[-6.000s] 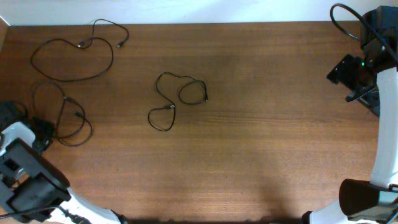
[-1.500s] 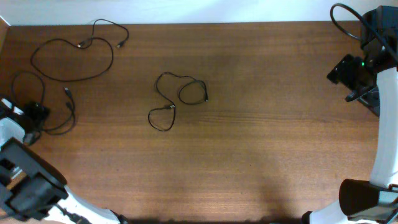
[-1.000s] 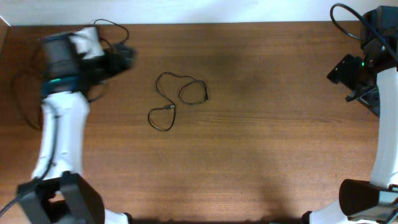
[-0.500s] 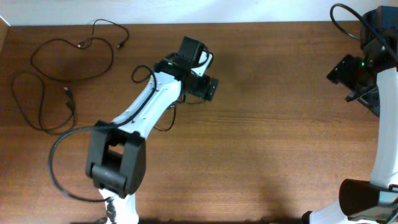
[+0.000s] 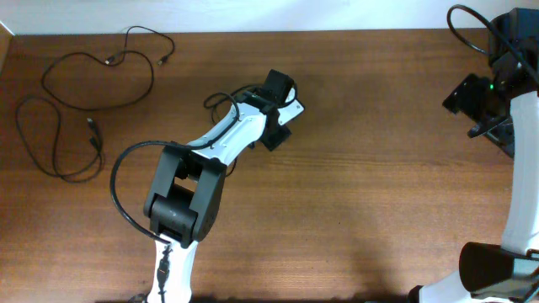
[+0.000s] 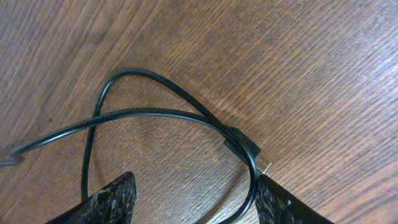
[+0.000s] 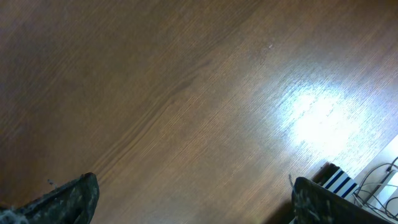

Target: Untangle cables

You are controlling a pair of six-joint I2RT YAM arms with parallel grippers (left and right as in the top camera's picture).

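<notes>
In the left wrist view a thin black cable [image 6: 155,112] lies looped on the wood, crossing over itself, with a dark plug [image 6: 242,144] ending in a metal tip. My left gripper [image 6: 193,208] is open low over it, and the cord curves just inside the right finger [image 6: 283,205] without being pinched. From overhead, the left gripper [image 5: 274,130] sits over the middle cable and the arm hides most of it. Two more cables lie at the far left, one a big loop [image 5: 94,108], the other with its plug [image 5: 91,124]. My right gripper [image 7: 196,205] is open over bare wood.
The right arm [image 5: 493,93] stays at the table's right edge. A striped object [image 7: 339,180] and loose wires [image 7: 379,180] sit beyond that edge. The left arm's own thick cable [image 5: 118,194] arcs beside its base. A white wall borders the far side.
My left arm has swung from the far-left cables across to the middle cable and settled over it, its jaws narrowing. The right arm has not moved.
</notes>
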